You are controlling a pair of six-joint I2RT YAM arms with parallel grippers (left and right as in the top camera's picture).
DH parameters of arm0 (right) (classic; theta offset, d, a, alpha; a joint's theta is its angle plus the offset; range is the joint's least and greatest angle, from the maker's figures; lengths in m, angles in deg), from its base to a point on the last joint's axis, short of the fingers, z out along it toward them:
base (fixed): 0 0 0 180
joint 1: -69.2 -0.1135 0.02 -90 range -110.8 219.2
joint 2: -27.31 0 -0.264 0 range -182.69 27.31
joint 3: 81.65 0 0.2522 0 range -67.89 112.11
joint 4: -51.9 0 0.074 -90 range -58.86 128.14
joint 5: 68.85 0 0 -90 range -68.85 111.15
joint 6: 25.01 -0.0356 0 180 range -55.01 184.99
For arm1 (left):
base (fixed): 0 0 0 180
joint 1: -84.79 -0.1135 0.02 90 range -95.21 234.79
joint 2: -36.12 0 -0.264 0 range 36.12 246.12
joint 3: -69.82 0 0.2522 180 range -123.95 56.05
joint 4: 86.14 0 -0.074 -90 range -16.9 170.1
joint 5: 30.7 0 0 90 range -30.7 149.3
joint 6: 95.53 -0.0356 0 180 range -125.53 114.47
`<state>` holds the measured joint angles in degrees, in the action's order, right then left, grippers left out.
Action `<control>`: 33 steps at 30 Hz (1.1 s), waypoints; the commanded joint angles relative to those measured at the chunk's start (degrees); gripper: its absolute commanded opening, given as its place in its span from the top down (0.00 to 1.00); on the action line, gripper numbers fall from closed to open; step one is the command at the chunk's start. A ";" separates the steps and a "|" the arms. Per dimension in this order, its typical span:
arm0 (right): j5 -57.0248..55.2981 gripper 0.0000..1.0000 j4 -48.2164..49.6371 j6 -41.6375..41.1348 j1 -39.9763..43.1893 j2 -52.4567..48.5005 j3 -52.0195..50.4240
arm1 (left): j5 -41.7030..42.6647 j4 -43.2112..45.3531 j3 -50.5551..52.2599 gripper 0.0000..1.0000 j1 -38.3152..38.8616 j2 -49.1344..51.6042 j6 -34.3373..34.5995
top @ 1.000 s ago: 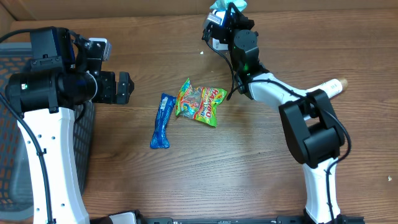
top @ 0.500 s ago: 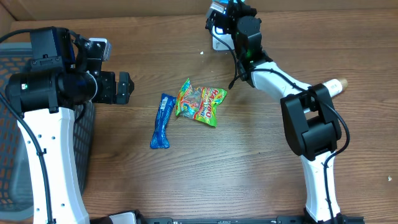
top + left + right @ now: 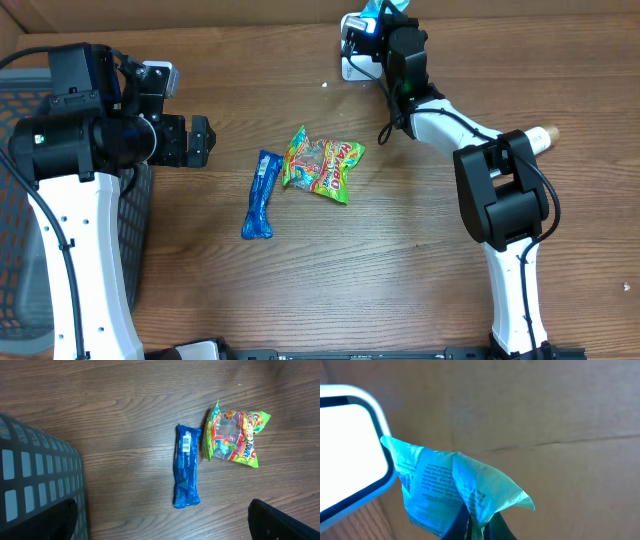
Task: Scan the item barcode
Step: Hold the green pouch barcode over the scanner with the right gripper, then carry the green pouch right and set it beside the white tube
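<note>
One blue bar (image 3: 186,467), one gummy bag (image 3: 235,440) — one teal packet (image 3: 435,485)

The overhead camera looks straight down on the whole table (image 3: 400,280). The left wrist camera faces down from the left, sharing the blue wrapper (image 3: 186,474) and candy bag (image 3: 235,437) with it. The right wrist camera sits close against a teal packet (image 3: 435,485) at the far edge.

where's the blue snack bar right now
In the overhead view the blue snack bar lies flat on the table, left of centre. The green candy bag is just beside it on its right, and the left gripper is up to its left.
</note>
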<state>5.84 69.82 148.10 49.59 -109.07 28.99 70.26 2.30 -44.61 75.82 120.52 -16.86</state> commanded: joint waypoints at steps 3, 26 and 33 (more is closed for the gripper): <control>-0.87 0.96 0.74 4.00 -0.85 -0.07 1.84 | 0.48 0.07 -0.35 0.00 0.00 0.07 -0.26; -2.69 0.96 4.33 9.92 -2.62 -0.07 1.81 | 0.48 0.07 -0.35 0.00 0.00 0.09 -0.26; -3.26 0.96 4.22 9.88 -3.19 -0.07 1.84 | 0.48 0.07 -0.35 0.00 0.00 0.09 -0.26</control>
<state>3.74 73.41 158.07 46.92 -109.37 28.99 70.26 2.30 -44.61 75.82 120.52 -16.88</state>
